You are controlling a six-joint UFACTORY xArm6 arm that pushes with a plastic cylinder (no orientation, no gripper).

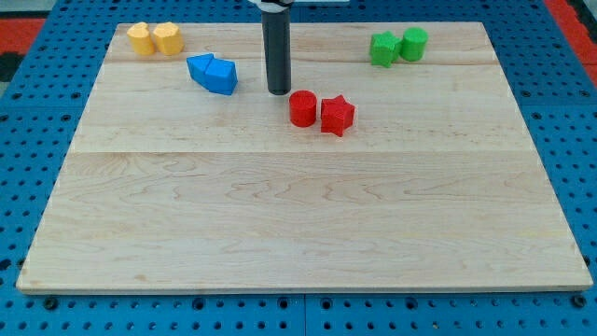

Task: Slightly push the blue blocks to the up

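Observation:
Two blue blocks [214, 74] sit touching each other at the view's upper left of the wooden board [298, 215]; their exact shapes are hard to make out. My tip [279, 91] rests on the board to the right of the blue blocks, with a gap between them. It is just up and left of the red cylinder [302, 108].
A red star [337, 115] sits just right of the red cylinder, with a narrow gap between them. Two yellow blocks [155, 38] sit at the top left corner. Two green blocks [398, 46] sit at the top right. A blue pegboard [37, 140] surrounds the board.

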